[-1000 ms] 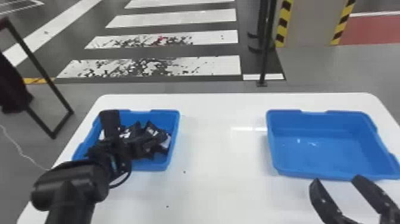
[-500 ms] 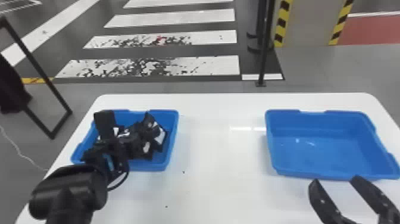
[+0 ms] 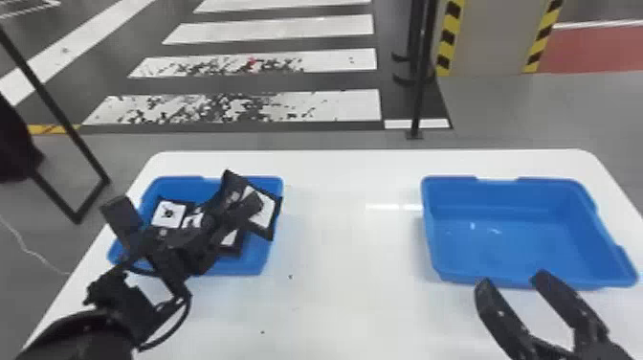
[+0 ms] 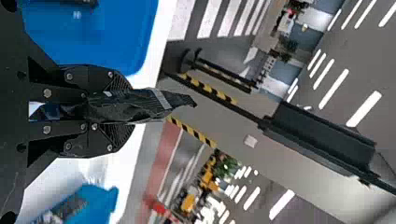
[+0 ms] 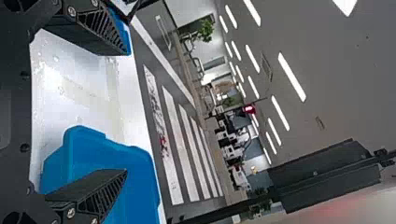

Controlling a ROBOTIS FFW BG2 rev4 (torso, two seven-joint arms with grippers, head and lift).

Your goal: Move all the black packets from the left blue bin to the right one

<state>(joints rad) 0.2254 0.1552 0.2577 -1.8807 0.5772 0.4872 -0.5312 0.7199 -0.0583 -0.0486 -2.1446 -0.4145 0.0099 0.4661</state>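
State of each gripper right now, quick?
Left gripper: closed on a black packet, at the left blue bin.
Right gripper: open and empty.

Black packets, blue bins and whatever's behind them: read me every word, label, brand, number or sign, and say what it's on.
No text can be read.
White label on the held packet, in the left claw: too blurred.
White label on a packet in the left bin: dark mark, too small to make out.
Right bin: no lettering I can make out.
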